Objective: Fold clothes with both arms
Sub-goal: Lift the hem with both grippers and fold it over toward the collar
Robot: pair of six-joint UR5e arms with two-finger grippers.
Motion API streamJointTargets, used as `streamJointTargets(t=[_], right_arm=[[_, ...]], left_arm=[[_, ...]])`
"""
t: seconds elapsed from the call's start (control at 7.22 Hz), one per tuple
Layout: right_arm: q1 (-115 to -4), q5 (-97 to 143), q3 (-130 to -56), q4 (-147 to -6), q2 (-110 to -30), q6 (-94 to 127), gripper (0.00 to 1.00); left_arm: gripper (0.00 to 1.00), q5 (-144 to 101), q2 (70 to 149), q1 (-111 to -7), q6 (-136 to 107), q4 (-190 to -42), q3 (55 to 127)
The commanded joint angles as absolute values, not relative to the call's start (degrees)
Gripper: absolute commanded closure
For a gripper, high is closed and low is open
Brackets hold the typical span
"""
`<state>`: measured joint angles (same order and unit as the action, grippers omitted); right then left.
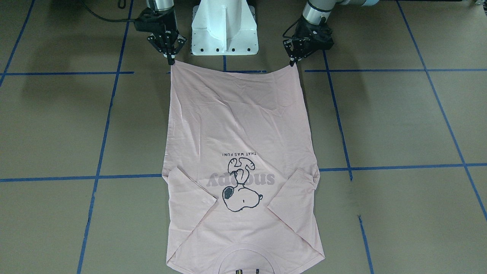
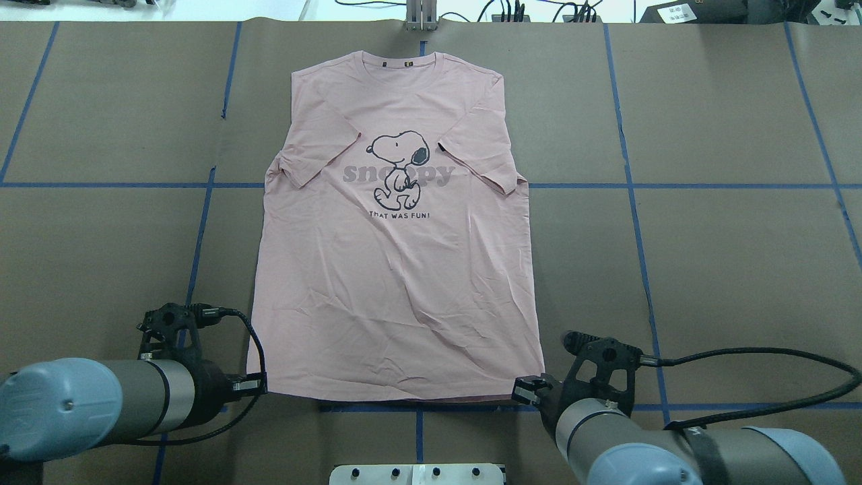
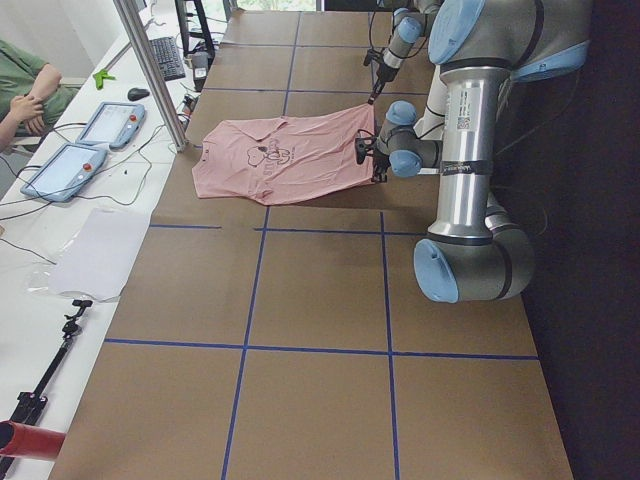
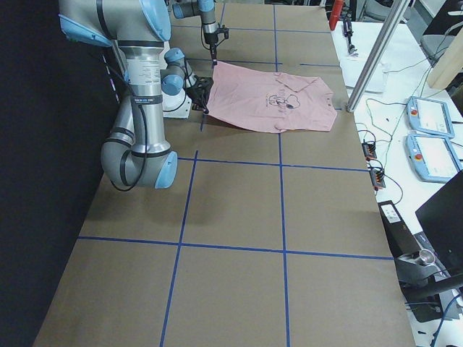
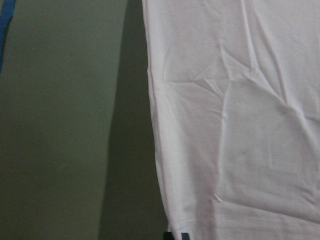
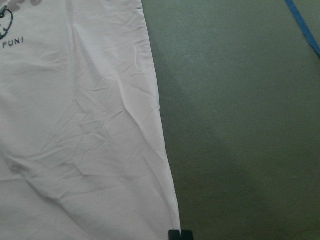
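Both pincers shut on cloth: left gripper (image 2: pixel 258 385) holds the near-left hem corner, right gripper (image 2: pixel 526 391) the near-right. The shirt (image 2: pixel 397 283) runs straight away from them, print up, hem end lifted off the table (image 2: pixel 707 269), collar (image 2: pixel 403 65) farthest. Both arms equally near. Likely next move: carry the hem toward the collar.

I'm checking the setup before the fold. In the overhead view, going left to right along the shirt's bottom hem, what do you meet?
Left arm's black two-finger gripper → pale pink short-sleeved Snoopy T-shirt → right arm's black two-finger gripper.
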<state>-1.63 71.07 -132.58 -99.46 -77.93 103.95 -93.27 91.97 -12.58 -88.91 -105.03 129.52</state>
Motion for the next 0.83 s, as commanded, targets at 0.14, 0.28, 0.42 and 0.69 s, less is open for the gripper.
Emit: streamJointTargets(t=[0.14, 0.28, 0.42, 0.69], right_arm=[[-2.0, 79.5, -155.9, -123.2, -74.0, 103.7, 1.00], [-3.9, 80.7, -155.8, -124.4, -72.4, 103.5, 1.00], [-5.6, 81.6, -155.0, -125.1, -71.6, 100.1, 1.00], [-14.2, 83.4, -148.6, -124.6, -65.5, 91.3, 1.00]], left_arm=[[1.00, -104.0, 97.3, -19.4, -88.2, -77.6, 154.8], [1.00, -108.4, 102.7, -24.6, -84.5, -73.0, 155.1], [1.00, -109.3, 104.5, -25.6, -79.9, -71.6, 152.9], [1.00, -109.2, 109.8, -34.9, -69.0, -71.3, 142.0]])
